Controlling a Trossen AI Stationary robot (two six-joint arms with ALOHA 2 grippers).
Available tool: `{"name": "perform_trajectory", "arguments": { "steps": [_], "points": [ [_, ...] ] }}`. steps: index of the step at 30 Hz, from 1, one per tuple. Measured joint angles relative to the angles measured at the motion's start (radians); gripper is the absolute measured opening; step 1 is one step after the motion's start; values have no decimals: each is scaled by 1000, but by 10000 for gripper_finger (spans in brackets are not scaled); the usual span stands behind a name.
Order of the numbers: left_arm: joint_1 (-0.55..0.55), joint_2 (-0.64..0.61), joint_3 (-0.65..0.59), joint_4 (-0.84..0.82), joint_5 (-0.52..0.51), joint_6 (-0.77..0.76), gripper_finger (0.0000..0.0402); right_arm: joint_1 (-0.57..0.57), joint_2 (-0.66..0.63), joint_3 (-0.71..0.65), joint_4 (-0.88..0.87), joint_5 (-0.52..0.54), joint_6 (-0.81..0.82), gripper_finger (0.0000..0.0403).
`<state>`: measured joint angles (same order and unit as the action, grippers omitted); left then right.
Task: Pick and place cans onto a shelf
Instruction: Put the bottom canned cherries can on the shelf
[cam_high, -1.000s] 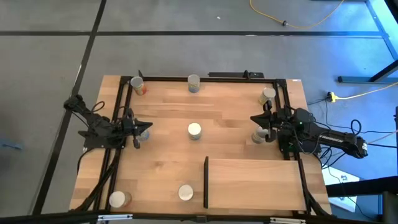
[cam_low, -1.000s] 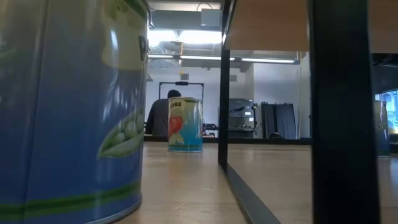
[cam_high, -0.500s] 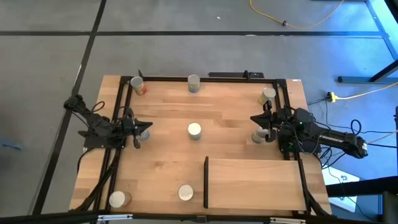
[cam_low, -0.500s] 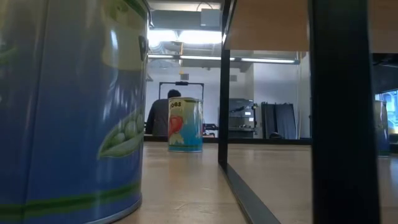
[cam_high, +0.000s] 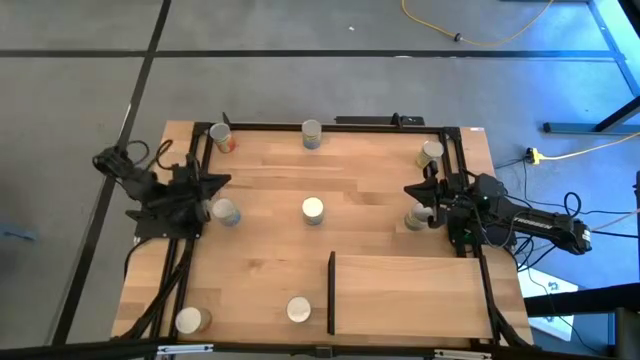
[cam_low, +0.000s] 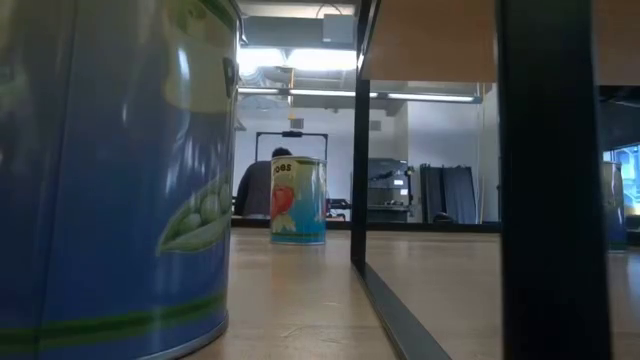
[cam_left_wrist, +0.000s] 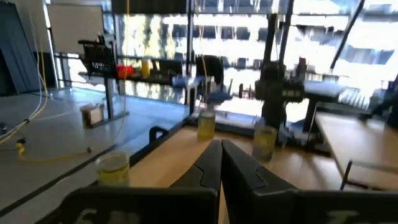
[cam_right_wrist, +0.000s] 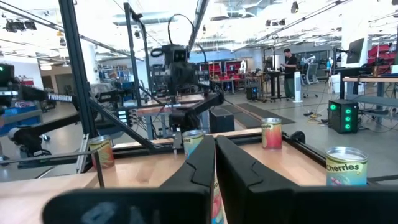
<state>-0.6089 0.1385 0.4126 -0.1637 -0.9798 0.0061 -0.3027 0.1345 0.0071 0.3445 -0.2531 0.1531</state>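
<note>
Wooden tabletop (cam_high: 370, 200), cans (cam_high: 312, 208) scattered, shelf (cam_high: 410, 293)

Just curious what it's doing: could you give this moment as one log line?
left gripper: shut, empty, above can | right gripper: shut, beside can | shelf: no cans

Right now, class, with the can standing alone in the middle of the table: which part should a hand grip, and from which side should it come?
The centre can stands upright, pale round top up, with bare wood all around. Grip its curved side wall, probably at mid-height, fingers on opposite sides. Either arm could come in level, but the left hand and the right hand each have a can in the way.
</note>
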Motion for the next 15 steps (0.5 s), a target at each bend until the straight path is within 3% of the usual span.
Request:
{"name": "perform_trajectory", "arguments": {
  "steps": [7,11,15],
  "points": [
    [0,296,391,-584,32,-326,0,0,0,0,4,-2,-1,18],
    [26,449,602,-969,152,-643,0,0,3,33,-35,-2,-9,18],
    [78,593,720,-1266,325,-953,0,0,3,122,-190,-2,-79,18]
  ]
}}
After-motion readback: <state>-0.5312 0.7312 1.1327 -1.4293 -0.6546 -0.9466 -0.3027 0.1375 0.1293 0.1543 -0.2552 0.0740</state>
